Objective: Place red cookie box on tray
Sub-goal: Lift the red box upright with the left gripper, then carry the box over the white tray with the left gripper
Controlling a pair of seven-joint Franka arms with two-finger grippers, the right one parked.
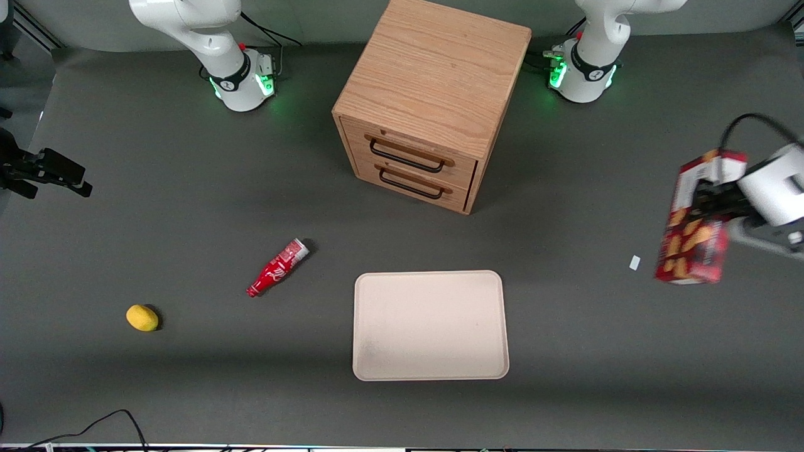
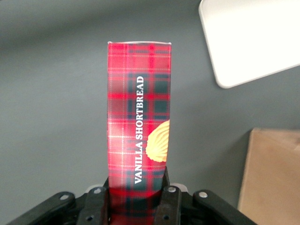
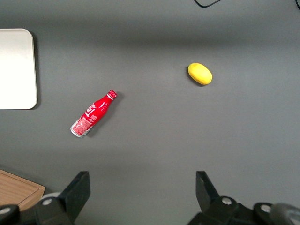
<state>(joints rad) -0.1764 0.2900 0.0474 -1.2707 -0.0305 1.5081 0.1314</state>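
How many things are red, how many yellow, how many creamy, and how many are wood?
Red: 2, the red cookie box held in the gripper, and the soda bottle
Yellow: 1, the lemon
Cream: 1, the tray
Wood: 1, the drawer cabinet
Total: 5

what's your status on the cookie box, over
Gripper shut on red cookie box, lifted at working arm's end of table. Tray bare, not yet reached. Nothing between box and tray.
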